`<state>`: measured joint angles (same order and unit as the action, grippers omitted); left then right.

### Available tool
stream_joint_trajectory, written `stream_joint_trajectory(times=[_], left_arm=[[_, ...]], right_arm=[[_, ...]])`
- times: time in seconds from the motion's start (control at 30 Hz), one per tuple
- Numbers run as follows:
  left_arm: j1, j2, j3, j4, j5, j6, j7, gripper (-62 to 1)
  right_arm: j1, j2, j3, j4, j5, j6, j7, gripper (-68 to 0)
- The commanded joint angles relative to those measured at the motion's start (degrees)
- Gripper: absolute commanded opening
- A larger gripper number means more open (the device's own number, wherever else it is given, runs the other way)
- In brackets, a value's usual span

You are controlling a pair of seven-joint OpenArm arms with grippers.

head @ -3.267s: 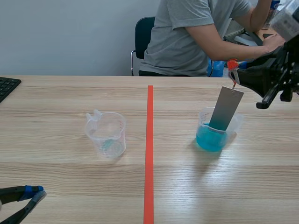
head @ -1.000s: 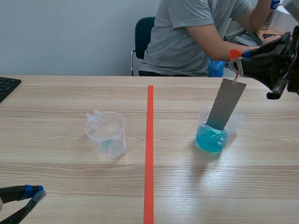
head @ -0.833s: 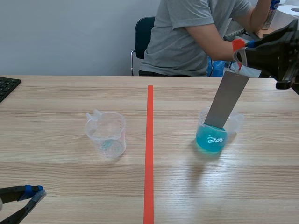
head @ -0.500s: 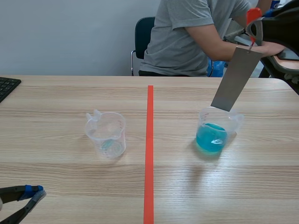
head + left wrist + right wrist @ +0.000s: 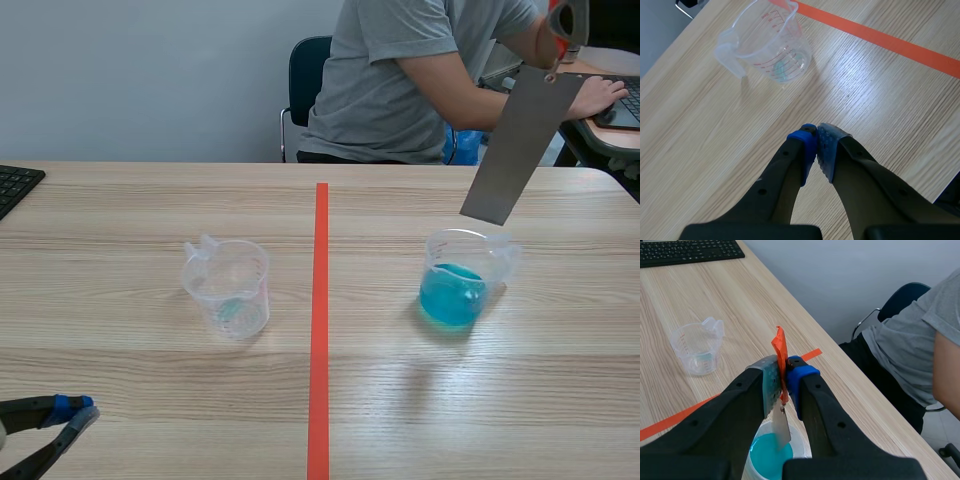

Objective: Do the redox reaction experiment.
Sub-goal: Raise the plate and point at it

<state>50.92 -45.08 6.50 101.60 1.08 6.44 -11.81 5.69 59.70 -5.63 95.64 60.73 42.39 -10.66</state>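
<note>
Right fingers [image 5: 767, 385] hold a flat grey metal strip [image 5: 518, 148] in the air over a clear plastic cup of blue liquid [image 5: 455, 288].

The two fingers pinch the orange-red tag [image 5: 779, 347] at the top of the strip, squeezed tight between their pads. The strip hangs tilted, and its low end is above the cup's far rim, not touching the blue liquid. That cup stands on the wooden bench [image 5: 150, 210], to the right of the long orange-red tape line [image 5: 320, 330]. On the other side of the line stands a see-through measuring cup with red marks [image 5: 767, 47], with only a small greenish bit at its bottom. The left fingers [image 5: 804, 150] are low by the near edge of the bench, closed together with nothing between them, well apart from that cup. A person in a grey shirt [image 5: 420, 70] sits behind the bench.
</note>
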Motion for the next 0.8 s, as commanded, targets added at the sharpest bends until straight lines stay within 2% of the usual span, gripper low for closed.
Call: stream_joint_trajectory(times=[0.0, 0.4, 0.63, 0.77], left_arm=[[0.0, 0.3, 0.3, 0.3, 0.0, 0.3, -0.6, -57.8], [0.0, -0.5, 0.3, 0.4, 0.5, 0.3, -0.9, -57.7], [-0.7, -3.9, 0.3, 0.5, 0.4, 0.3, -8.2, -57.8], [-3.2, -4.6, 0.4, 0.5, 0.0, -0.3, -9.5, -57.8]], right_arm=[[1.0, 0.8, 1.2, 0.5, 0.6, 0.3, 0.6, -66.9], [1.0, 0.8, 1.2, 0.5, 0.6, 0.3, 0.6, -66.9], [1.0, 0.8, 1.2, 0.5, 0.6, 0.3, 0.6, -66.9], [1.0, 0.8, 1.2, 0.5, 0.6, 0.3, 0.6, -66.9]])
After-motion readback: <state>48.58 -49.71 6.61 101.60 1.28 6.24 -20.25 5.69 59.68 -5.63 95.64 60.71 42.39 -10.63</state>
